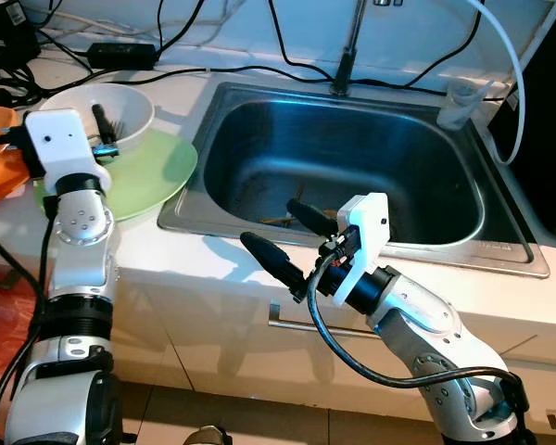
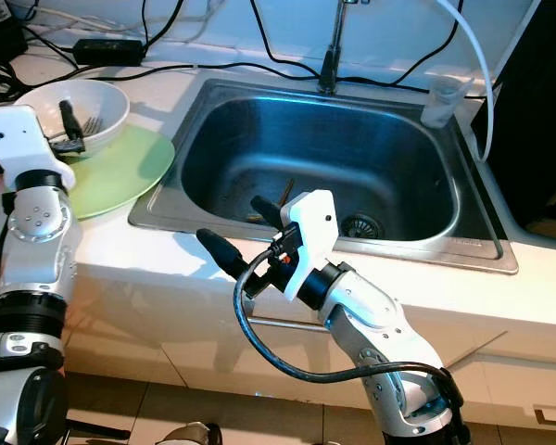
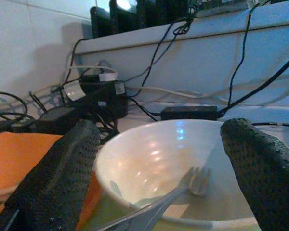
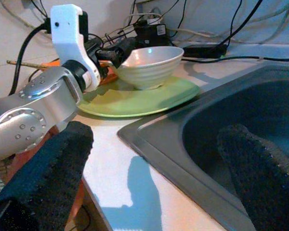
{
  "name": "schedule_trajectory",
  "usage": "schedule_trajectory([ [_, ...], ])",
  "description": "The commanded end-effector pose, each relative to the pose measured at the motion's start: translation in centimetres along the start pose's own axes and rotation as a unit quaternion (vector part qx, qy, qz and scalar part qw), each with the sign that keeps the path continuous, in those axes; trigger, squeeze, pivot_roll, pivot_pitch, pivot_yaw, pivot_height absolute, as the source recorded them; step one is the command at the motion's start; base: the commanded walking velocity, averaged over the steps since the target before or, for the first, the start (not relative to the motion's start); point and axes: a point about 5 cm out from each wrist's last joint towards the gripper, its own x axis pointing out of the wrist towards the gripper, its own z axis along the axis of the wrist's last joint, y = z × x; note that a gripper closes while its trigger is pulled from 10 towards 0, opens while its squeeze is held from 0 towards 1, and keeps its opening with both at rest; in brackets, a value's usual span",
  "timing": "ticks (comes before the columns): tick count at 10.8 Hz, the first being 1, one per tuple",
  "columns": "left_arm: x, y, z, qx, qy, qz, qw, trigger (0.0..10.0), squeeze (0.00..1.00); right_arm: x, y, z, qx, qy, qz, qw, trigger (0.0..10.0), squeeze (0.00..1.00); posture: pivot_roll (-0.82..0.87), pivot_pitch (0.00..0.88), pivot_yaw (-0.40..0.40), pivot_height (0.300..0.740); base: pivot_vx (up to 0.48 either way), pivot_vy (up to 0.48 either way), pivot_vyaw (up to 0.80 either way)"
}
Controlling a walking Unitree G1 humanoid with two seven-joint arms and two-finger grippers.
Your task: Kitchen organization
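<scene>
Left eye view: the white bowl sits on a green plate at upper left of the frame, a fork inside it; the left gripper reaches over the bowl's near rim.
Right eye view: the right gripper hangs at centre frame over the front edge of the steel sink, fingers spread wide, nothing between them.
Left wrist view: two black fingers stand far apart at lower left and lower right, framing the bowl and fork, gripping neither.
Right wrist view: bowl on plate at upper centre; sink at right.
</scene>
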Motion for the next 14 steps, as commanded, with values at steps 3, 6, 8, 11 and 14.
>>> schedule_trajectory([
  [3,0.3,-0.5,-0.1,-0.022,0.011,-0.009,1.000,10.0,0.00,-0.1,0.1,0.2,-0.006,0.001,-0.001,1.000,10.0,0.00,0.04,0.082,-0.031,0.740,0.000,0.000,0.00],
  [6,0.4,0.1,-0.7,-0.044,0.024,0.005,0.999,10.0,0.00,-0.1,0.0,0.2,-0.007,0.002,0.000,1.000,10.0,0.00,0.05,0.080,-0.033,0.740,0.000,0.000,0.00],
  [8,0.4,0.9,-1.2,-0.042,0.033,0.029,0.998,10.0,1.00,-0.1,0.0,0.2,-0.006,0.002,-0.001,1.000,10.0,0.00,0.05,0.082,-0.032,0.740,0.000,0.000,0.00],
  [11,0.5,0.6,-1.3,-0.042,0.033,0.011,0.999,9.9,0.00,-0.1,0.0,0.1,-0.006,0.003,-0.002,1.000,10.0,0.00,0.05,0.083,-0.032,0.740,0.000,0.000,0.00],
  [14,0.5,0.4,-1.1,-0.048,0.024,0.004,0.999,0.0,0.00,0.0,0.1,0.1,-0.005,0.004,-0.003,1.000,10.0,0.00,0.05,0.083,-0.029,0.740,0.000,0.000,0.00],
])
